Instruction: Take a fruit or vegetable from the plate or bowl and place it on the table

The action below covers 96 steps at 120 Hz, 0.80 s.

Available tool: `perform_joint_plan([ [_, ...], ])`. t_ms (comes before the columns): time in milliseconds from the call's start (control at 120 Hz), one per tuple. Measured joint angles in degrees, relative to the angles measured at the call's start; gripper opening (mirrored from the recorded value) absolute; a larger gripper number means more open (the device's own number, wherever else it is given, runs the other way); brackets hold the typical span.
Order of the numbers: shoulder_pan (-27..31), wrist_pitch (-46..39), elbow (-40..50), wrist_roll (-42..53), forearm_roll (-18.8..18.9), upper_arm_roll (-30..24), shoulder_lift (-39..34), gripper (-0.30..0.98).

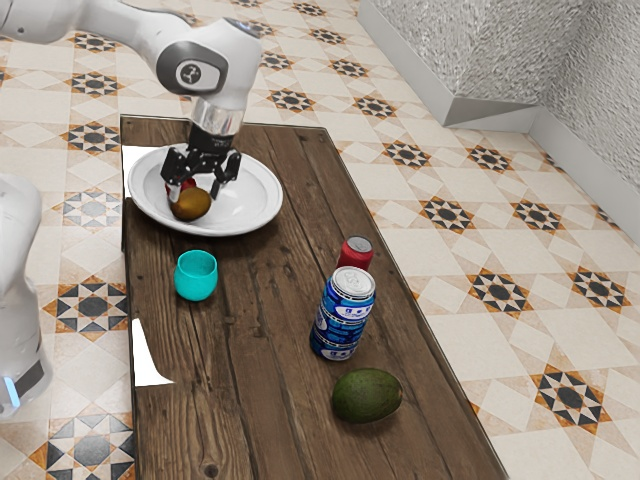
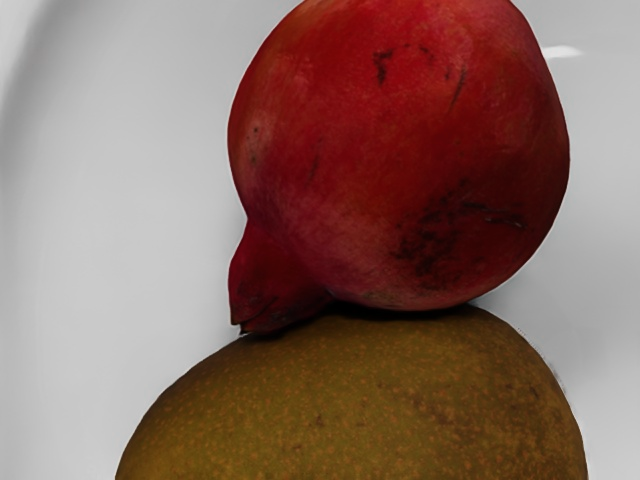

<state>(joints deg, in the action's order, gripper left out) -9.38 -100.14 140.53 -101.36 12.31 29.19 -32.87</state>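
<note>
**Open claw [image 1: 198, 187] hung over uneaten pickings: reach nearly done, lift and set-down left**

In the exterior view, the round white glossy plate [image 1: 262, 205] lay toward eleven o'clock on the brown wooden plank bench [image 1: 250, 350]. The claw's fingers stood wide apart above two fruits around the plate's seven o'clock, gripping neither: a round red pomegranate [image 1: 184, 186] and an oval, speckled olive-brown fruit [image 1: 190, 205]. From the plate, an oval dark-green avocado [image 1: 366, 396] sat on the bench toward five o'clock.

In the wrist view, the pomegranate's crown lay close against the brown fruit, both over the white plate. Closing on one, carrying it and releasing it on the bench likely remained; the neighbour could get nudged.
</note>
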Motion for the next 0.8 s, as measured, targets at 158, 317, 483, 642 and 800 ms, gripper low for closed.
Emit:
perform_joint_plan([
  [158,-0.19,-0.17,0.58,0.07,0.0,0.0,0.0,0.67],
  [317,-0.68,-0.36,1.15,0.11,0.0,0.0,0.0,0.67],
  [483,-2.02,-0.62,1.59,0.13,0.0,0.0,0.07,0.64],
  [642,-3.53,-0.59,1.61,0.15,0.0,0.0,0.18,0.57],
  [800,-3.62,-0.67,1.61,0.16,0.0,0.02,0.42,0.64],
])
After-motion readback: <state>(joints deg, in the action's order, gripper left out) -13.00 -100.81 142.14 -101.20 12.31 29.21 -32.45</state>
